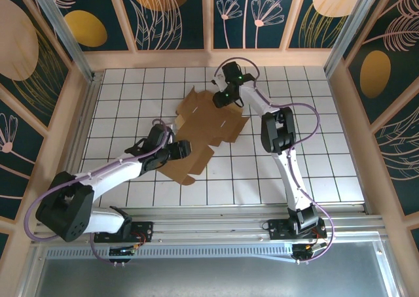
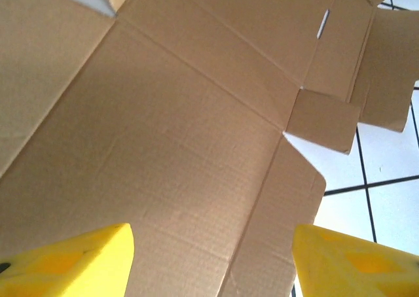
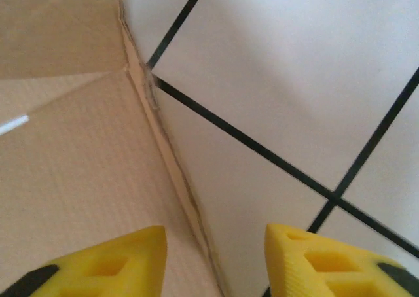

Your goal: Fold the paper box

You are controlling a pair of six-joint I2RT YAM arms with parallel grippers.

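Top external view: the paper box (image 1: pixel 209 130) lies opened out as a flat brown sheet on the white tiled worktop (image 1: pixel 314 146), near the middle and a little toward 9 o'clock.
Box shape: creased panels, with flaps and tabs sticking out round the edge; one flap reaches toward 6 o'clock, another toward 11 o'clock.
Left claw (image 1: pixel 185 150): at the sheet's 8 o'clock edge, its arm coming in from 7 o'clock.
Right claw (image 1: pixel 218 102): at the sheet's 1 o'clock edge, its arm stretched up from 5 o'clock.
Left wrist view: the yellow fingers (image 2: pixel 72 261) stand wide apart at 7 and 5 o'clock, with the cardboard's crease lines and a narrow slot spread out beyond them. Bare tile shows at 3 to 4 o'clock.
Left claw state: wide, gripping nothing that can be seen.
Right wrist view: the yellow fingers (image 3: pixel 105 267) sit low in the picture with a narrower gap. The sheet's edge runs from 11 o'clock down into that gap, cardboard on the 9 o'clock side and tile with black grout lines on the 3 o'clock side.
Right claw state: parted, not closed on the cardboard; whether a fingertip touches the sheet cannot be told.
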